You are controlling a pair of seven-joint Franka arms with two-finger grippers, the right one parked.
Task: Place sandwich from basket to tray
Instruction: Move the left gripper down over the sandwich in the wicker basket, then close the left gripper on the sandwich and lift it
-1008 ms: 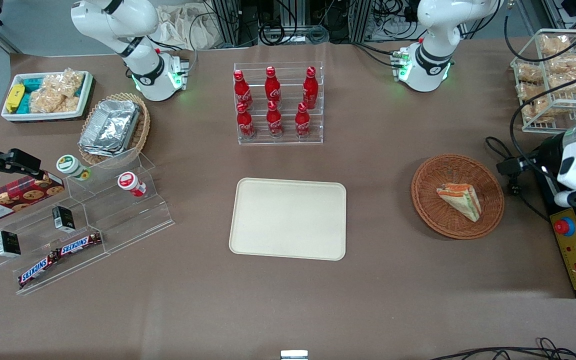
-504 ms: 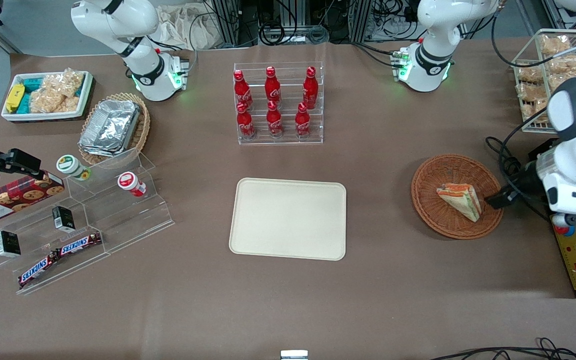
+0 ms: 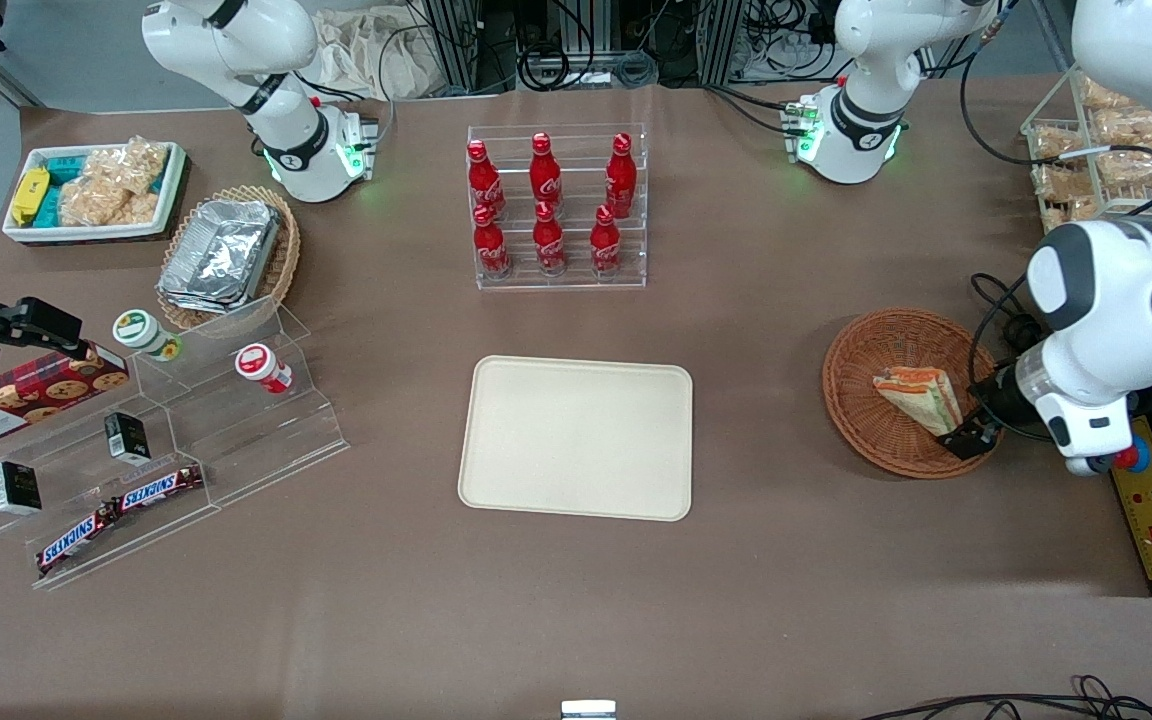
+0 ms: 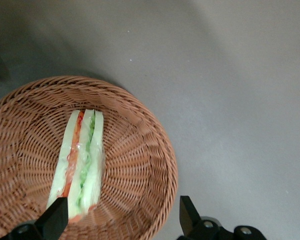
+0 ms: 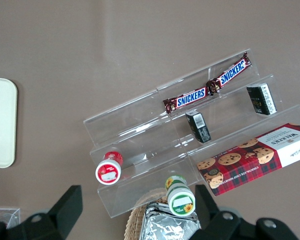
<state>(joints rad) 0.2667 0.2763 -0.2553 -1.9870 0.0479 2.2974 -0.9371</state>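
The sandwich (image 3: 916,398) lies in the round reddish-brown basket (image 3: 861,420), toward the working arm's end of the table. My left gripper (image 3: 971,432) hangs well above the basket's rim, beside the sandwich's nearer corner. In the left wrist view the sandwich (image 4: 80,162) stands on edge in the basket (image 4: 135,165), showing pale bread with red and green filling. My gripper (image 4: 121,220) is open and empty; one fingertip (image 4: 52,220) is by the sandwich's end, the other is over the table outside the rim. The cream tray (image 3: 576,437) lies empty at the table's middle.
A clear rack of red bottles (image 3: 556,205) stands farther from the camera than the tray. A wire basket of snacks (image 3: 1086,150), cables (image 3: 996,300) and a yellow control box (image 3: 1151,500) lie at the working arm's end. Clear acrylic steps (image 3: 166,440) with snacks stand at the parked arm's end.
My left arm has swung in from the table's end and lowered. Its gripper has come from outside the basket to well above its rim. The sandwich has not moved.
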